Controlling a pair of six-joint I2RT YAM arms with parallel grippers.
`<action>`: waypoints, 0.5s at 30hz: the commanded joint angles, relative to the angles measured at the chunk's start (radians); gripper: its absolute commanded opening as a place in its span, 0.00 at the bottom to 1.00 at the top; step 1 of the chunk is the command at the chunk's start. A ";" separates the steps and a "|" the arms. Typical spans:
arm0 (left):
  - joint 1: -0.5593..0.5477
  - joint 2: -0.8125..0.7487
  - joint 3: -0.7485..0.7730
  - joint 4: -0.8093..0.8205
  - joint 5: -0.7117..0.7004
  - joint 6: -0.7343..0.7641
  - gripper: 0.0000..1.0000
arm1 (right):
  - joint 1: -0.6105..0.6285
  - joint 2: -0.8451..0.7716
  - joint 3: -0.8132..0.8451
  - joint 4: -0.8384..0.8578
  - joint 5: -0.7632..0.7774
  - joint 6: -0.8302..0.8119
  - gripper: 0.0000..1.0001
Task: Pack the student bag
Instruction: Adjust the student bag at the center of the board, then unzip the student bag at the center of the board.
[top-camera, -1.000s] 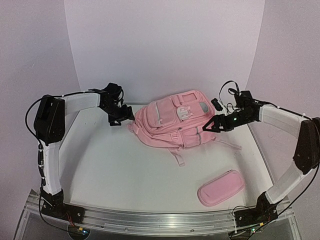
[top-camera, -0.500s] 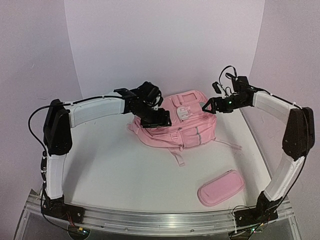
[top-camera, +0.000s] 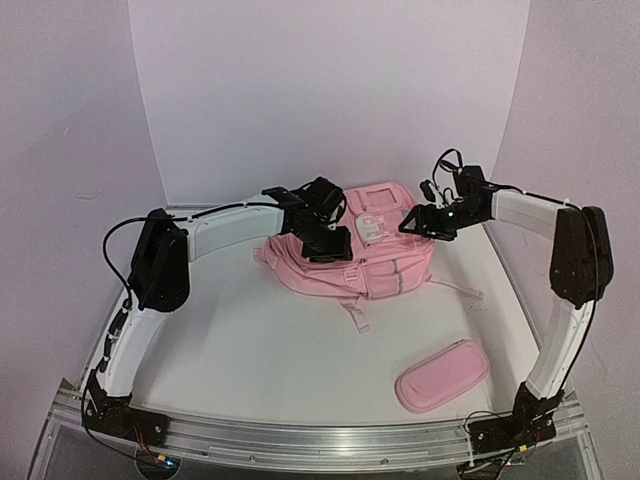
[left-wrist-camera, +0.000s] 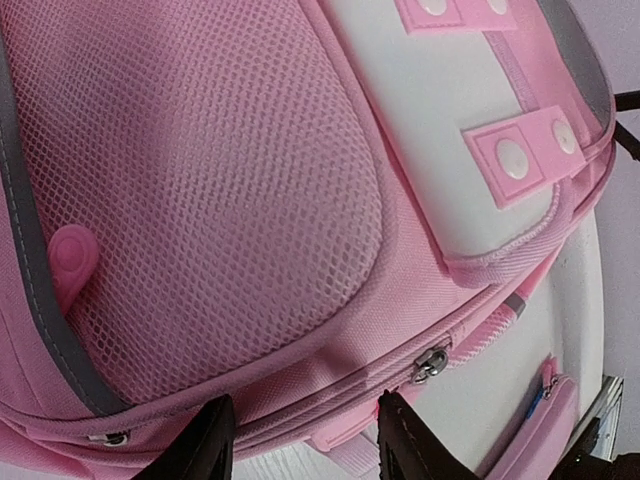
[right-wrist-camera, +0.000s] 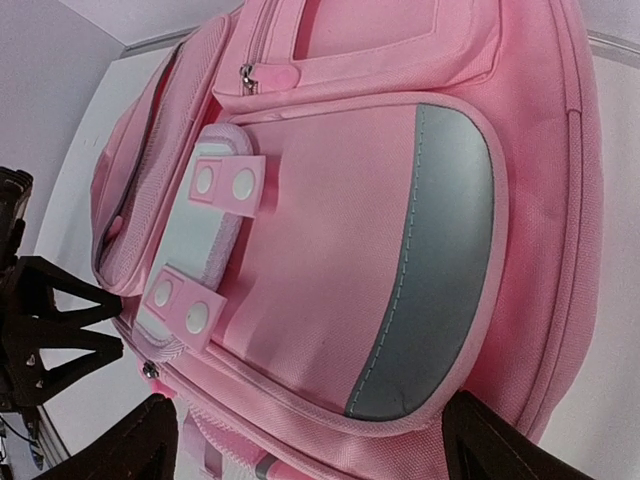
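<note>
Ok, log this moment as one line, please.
left gripper: open, over edge of backpack | right gripper: open, over backpack | backpack: lying on table | pencil case: on table, outside backpack

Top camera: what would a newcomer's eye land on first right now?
The big pink student bag lies at the back centre, the left fingers over its left side and the right fingers at its far right corner. A pink pencil case lies alone near the front right.
</note>
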 joint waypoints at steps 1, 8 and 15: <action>-0.035 -0.092 -0.067 0.013 0.010 0.023 0.50 | -0.004 -0.068 -0.050 -0.042 -0.031 0.026 0.93; -0.038 -0.169 -0.144 0.042 0.013 0.047 0.55 | -0.101 -0.128 0.021 -0.126 -0.067 0.003 0.98; -0.051 -0.120 -0.080 -0.003 0.030 0.067 0.59 | -0.133 -0.067 0.064 -0.138 -0.068 0.009 0.98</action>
